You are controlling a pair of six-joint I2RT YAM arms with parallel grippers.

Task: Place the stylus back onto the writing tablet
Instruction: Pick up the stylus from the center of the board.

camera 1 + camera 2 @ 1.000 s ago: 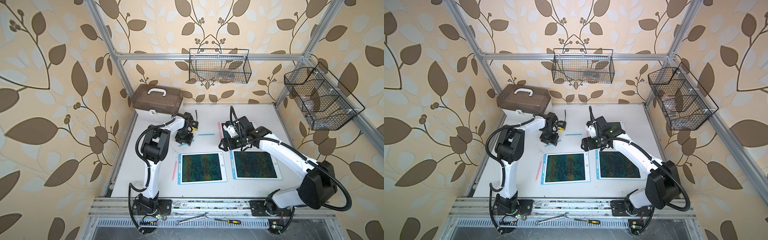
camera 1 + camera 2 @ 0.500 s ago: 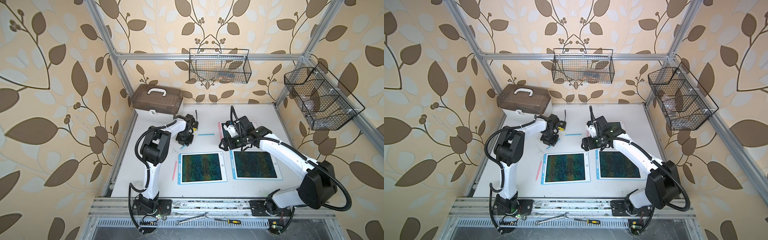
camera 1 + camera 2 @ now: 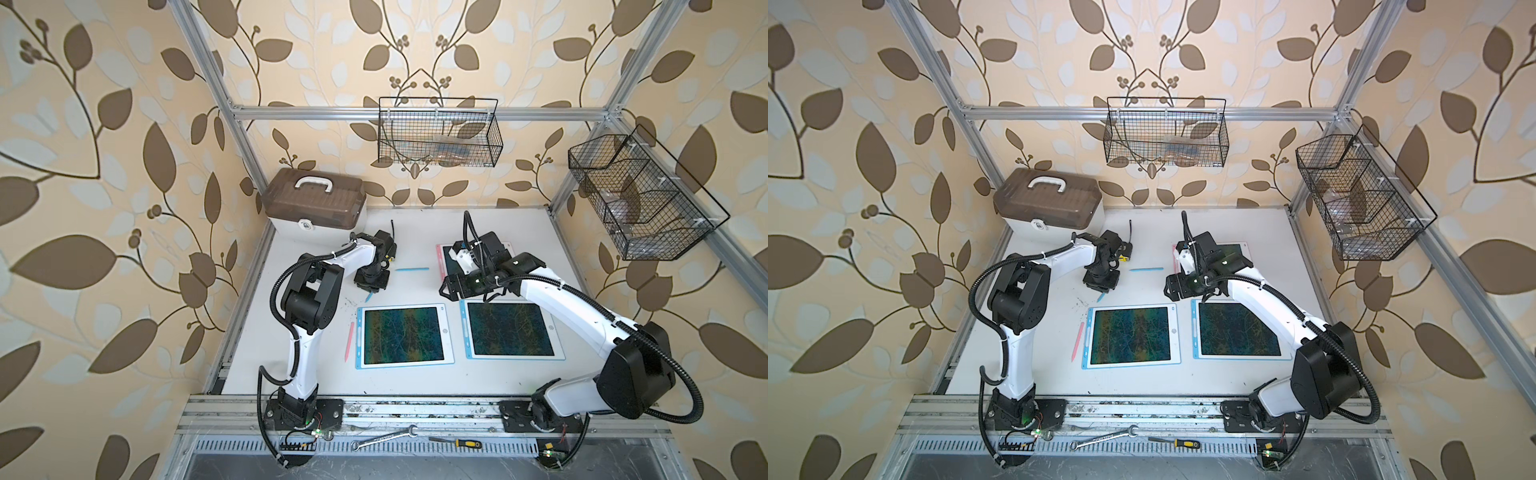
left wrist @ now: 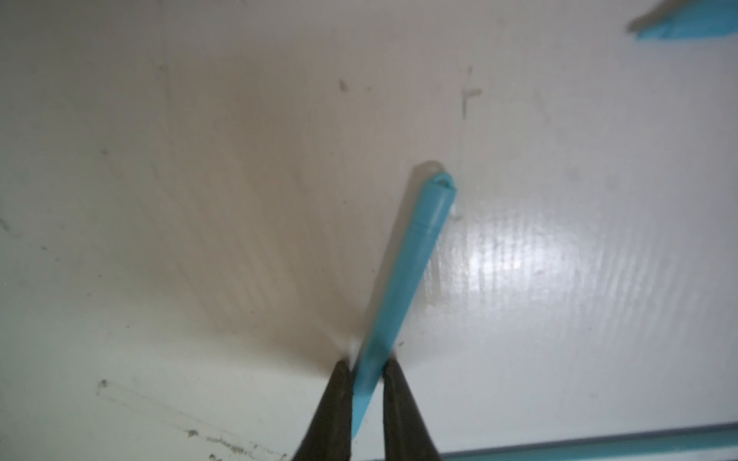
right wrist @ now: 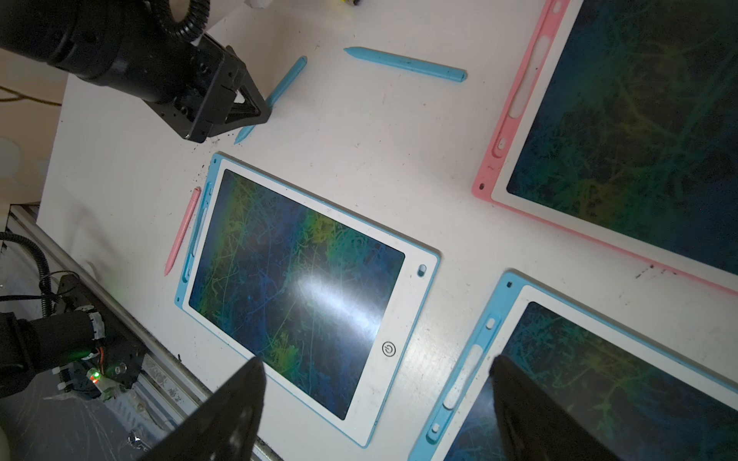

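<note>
Nearest me, the white-faced, blue-framed writing tablet (image 3: pixel 402 336) lies flat, with a thin pink stylus (image 3: pixel 350 340) along its 9 o'clock edge, just beside the pen slot. At its 3 o'clock sits a second blue-framed tablet (image 3: pixel 511 328). The right gripper (image 5: pixel 377 360) hovers above the far edge of that one, its fingers spread wide and empty.

Just past the first tablet's far edge, at about 11 o'clock, the left gripper (image 4: pixel 366 364) is down at the white tabletop (image 4: pixel 199 199) on the slim blue plastic stylus (image 4: pixel 411 255). The dark fingers (image 4: pixel 331 411) flank it on both sides close to the pointed end and seem to be pinching it. The wrist view is soft there, so I can't swear the squeeze is complete. The stylus lies on the table, its blunt end reaching well out beyond the fingertips.

With so much shaft overhanging, I'd let the grip firm up, then lift slowly and straight so the long end doesn't swing.

Farther back, at the gripper's 2 o'clock, a second blue stylus (image 3: pixel 411 269) lies loose.
</note>
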